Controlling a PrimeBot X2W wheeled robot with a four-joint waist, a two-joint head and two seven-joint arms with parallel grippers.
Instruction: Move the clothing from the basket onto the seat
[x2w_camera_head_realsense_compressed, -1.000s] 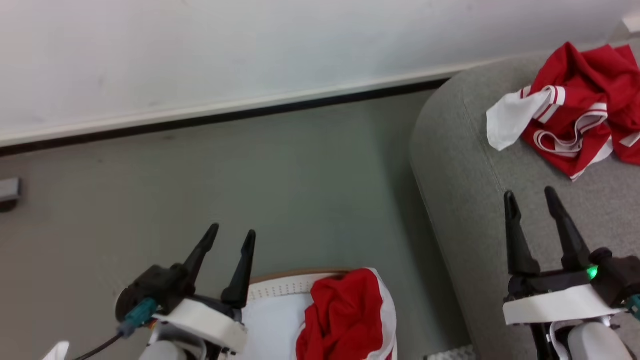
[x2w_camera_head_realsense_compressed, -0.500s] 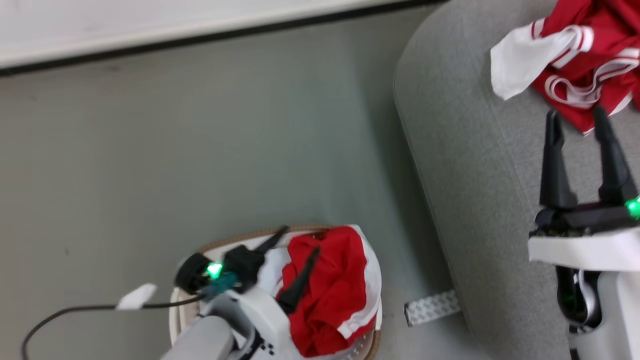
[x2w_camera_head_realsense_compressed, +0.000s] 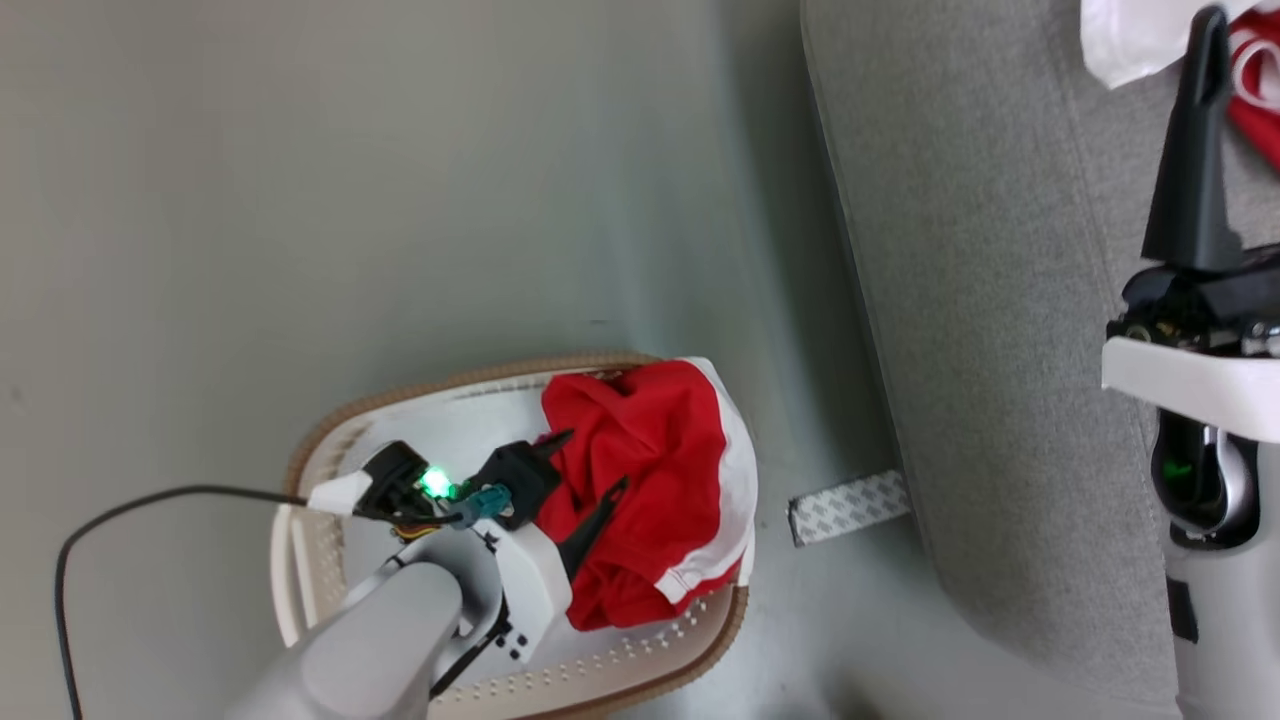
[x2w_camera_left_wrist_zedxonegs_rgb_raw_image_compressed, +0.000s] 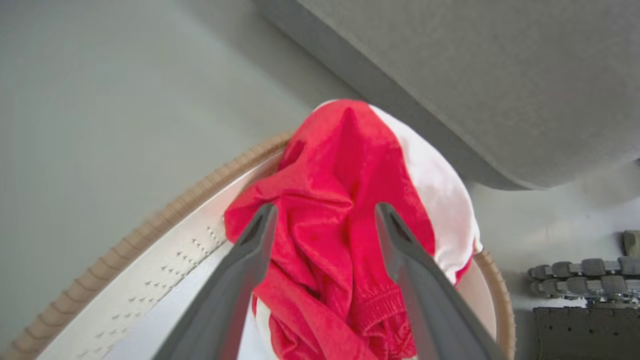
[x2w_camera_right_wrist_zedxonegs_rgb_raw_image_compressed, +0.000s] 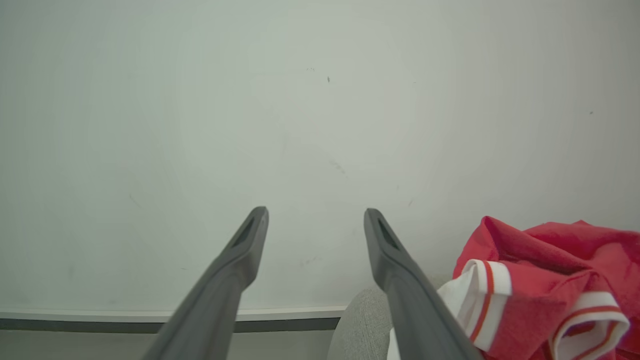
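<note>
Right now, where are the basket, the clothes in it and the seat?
basket (x2w_camera_head_realsense_compressed: 600, 665): head view, perforated white wall.
clothes (x2w_camera_left_wrist_zedxonegs_rgb_raw_image_compressed: 320, 225): left wrist view, crumpled red middle.
seat (x2w_camera_head_realsense_compressed: 980, 300): head view, grey top surface.

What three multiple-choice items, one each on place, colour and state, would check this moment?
1. Where lies the crumpled bright-red garment with white trim below the left gripper? A floor; B oval white perforated plastic basket; C sofa.
2. Colour of the basket's woven rim? A blue; B black; C tan-brown.
3. The left gripper's jaws? A open over the garment; B shut on it; C shut, empty.
Key: B, basket walls ring it; C, tan weave in the left wrist view; A, they stand wide apart.
</note>
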